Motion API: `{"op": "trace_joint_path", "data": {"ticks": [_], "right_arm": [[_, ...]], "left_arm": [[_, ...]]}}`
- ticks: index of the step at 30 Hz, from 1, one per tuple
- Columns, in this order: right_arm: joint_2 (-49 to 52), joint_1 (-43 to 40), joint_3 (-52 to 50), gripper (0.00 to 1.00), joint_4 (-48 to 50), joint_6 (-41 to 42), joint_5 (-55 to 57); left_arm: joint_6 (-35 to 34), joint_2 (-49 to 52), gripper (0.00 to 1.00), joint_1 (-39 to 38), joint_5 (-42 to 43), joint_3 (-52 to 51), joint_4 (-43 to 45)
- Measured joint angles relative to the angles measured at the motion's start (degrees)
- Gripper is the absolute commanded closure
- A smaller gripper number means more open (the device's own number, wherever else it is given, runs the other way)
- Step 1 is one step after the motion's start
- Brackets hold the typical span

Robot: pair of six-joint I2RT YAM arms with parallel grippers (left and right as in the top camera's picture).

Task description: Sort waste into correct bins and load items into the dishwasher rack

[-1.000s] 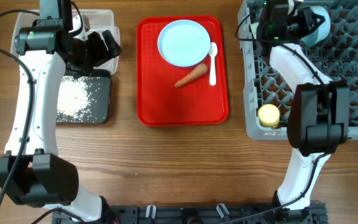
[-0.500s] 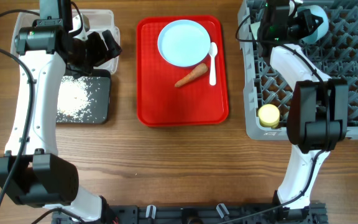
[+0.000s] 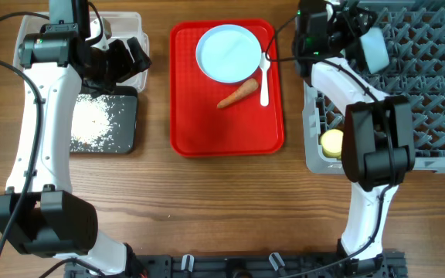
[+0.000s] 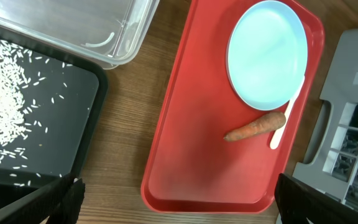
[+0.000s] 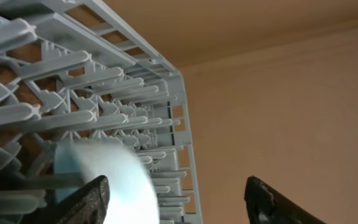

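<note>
My right gripper stands open over the back left corner of the grey dishwasher rack. The light-blue and white bowl rests among the pegs just beside it. In the right wrist view the bowl lies against the left finger, with nothing between the fingers. A small yellow cup sits in the rack's near left corner. The pale-blue plate, orange carrot and white spoon lie on the red tray. My left gripper hangs open and empty by the clear tub.
The black tray holds scattered white rice in front of the clear tub. In the left wrist view the red tray lies ahead, with the black tray to the left and the rack's corner to the right.
My right gripper has opened and let go of the light-blue and white bowl. The arm and the bowl have shifted left over the rack. The left arm has not moved.
</note>
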Motion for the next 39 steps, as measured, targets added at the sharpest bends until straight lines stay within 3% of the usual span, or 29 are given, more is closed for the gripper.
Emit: {"op": "trace_joint_path", "data": {"ticks": [15, 18, 20, 22, 24, 25, 31, 35, 39], "right_arm": [[-2.45, 1.2, -0.28, 0.23, 24.24, -8.79, 0.13], [-4.94, 2.32, -0.28, 0.4, 23.74, -7.93, -1.6], [-7.1, 4.11, -0.28, 0.38, 20.5, -4.37, -4.07], [-9.62, 6.75, -0.28, 0.27, 13.73, 0.87, -8.11], [-13.31, 10.99, -0.24, 0.0, 0.76, 13.92, -18.05], [-14.25, 12.11, -0.28, 0.0, -1.99, 17.55, -21.33], [-18.03, 14.38, -0.2, 0.0, -23.93, 60.13, -49.24], [-18.03, 13.75, -0.31, 0.0, -35.28, 81.24, -60.5], [-18.03, 13.99, -0.33, 0.0, -38.29, 89.83, -66.12]], "left_arm": [[0.0, 0.0, 0.0, 0.0, 0.0, 0.0, 0.02], [0.0, 0.0, 0.0, 0.0, 0.0, 0.0, 0.0], [0.0, 0.0, 0.0, 0.0, 0.0, 0.0, 0.02], [0.0, 0.0, 0.0, 0.0, -0.02, 0.0, 0.02], [0.0, 0.0, 0.0, 0.0, 0.04, 0.0, -0.04], [0.0, 0.0, 0.0, 0.0, 0.02, 0.0, 0.02], [0.0, 0.0, 0.0, 0.0, 0.0, 0.02, 0.04], [0.0, 0.0, 0.0, 0.0, 0.0, 0.02, 0.13], [0.0, 0.0, 0.0, 0.0, 0.0, 0.02, 0.11]]}}
